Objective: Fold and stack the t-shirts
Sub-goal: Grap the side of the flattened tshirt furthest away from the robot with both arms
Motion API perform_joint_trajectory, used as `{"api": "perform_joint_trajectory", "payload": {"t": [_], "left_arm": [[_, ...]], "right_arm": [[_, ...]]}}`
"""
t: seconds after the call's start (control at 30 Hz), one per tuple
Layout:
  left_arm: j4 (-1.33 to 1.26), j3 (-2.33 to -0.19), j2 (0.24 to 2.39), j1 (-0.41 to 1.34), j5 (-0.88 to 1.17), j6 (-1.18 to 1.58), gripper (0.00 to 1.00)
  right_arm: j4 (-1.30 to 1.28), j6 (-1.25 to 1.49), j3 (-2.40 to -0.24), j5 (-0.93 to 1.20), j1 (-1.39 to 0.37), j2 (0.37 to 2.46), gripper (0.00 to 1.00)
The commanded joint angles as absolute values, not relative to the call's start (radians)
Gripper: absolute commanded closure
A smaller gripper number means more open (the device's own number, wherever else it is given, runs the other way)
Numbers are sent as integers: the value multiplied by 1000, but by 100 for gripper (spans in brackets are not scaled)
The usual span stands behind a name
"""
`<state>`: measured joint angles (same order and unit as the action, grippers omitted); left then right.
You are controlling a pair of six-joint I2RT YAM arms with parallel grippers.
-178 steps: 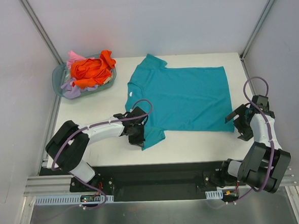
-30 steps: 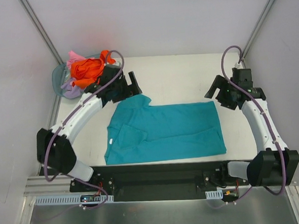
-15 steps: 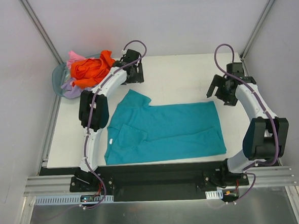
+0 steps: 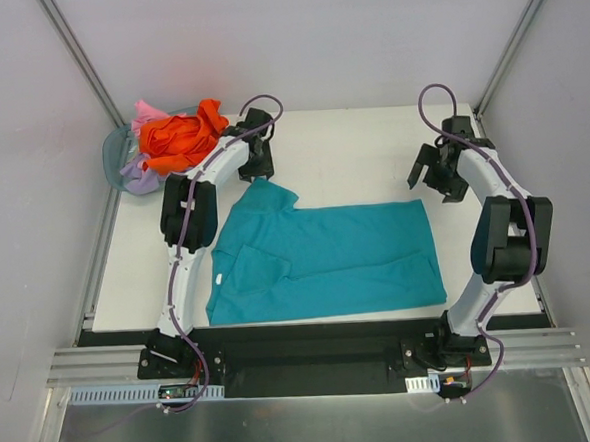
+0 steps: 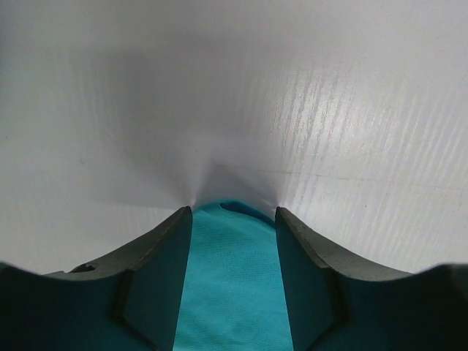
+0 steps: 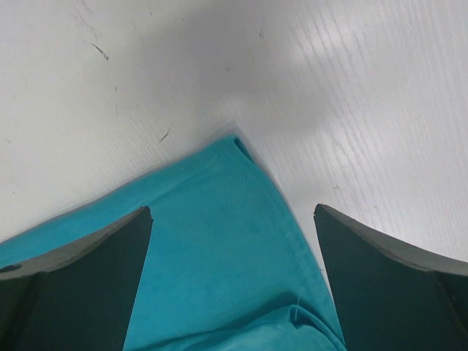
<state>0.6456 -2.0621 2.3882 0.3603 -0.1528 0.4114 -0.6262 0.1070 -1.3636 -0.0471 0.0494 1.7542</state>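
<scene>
Left wrist: left claw (image 5: 234,213) narrowing over t-shirt (image 5: 232,292)

teal t-shirt (image 4: 327,259): matt cloth | table (image 4: 351,147): smooth white, faint sheen

- Left wrist view: only a rounded tip of the teal t-shirt (image 5: 232,285) shows between the fingers of the left gripper (image 5: 234,219). The rest runs off the bottom edge, and whether the fingers touch the cloth cannot be told.
- Right wrist view: the wide-set fingers of the right gripper (image 6: 232,212) and the bottom edge cut off all but one corner of that shirt.
- Top view: the orange t-shirt (image 4: 175,136) covers most of the basket (image 4: 113,152). The lavender t-shirt (image 4: 137,178) and the pink t-shirt (image 4: 146,112) show only as slivers.
</scene>
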Motion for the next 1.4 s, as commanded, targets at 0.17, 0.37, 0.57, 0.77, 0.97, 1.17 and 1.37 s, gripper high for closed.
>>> {"api": "perform_joint_trajectory", "payload": {"t": [0.17, 0.37, 0.57, 0.77, 0.97, 1.17, 1.37], "left_arm": [[669, -2112, 2439, 365, -147, 449, 89], [666, -2129, 2415, 365, -143, 439, 100], [663, -2083, 2333, 367, -124, 433, 100], [634, -1991, 2238, 379, -110, 423, 100], [592, -1882, 2134, 399, -103, 419, 100], [539, -1701, 1978, 420, -120, 428, 100], [454, -1438, 1760, 469, -133, 462, 100]], "right_arm": [[-606, 100, -1480, 34, 54, 1891, 5], [-652, 83, -1555, 23, 49, 1988, 18], [-673, 86, -1537, -58, 43, 2023, 31], [-680, 89, -1522, -35, 37, 2040, 58], [-649, 72, -1493, -37, 32, 2005, 90], [-623, 48, -1448, -29, 22, 1924, 99], [-608, 67, -1333, -9, 5, 1798, 99]]}}
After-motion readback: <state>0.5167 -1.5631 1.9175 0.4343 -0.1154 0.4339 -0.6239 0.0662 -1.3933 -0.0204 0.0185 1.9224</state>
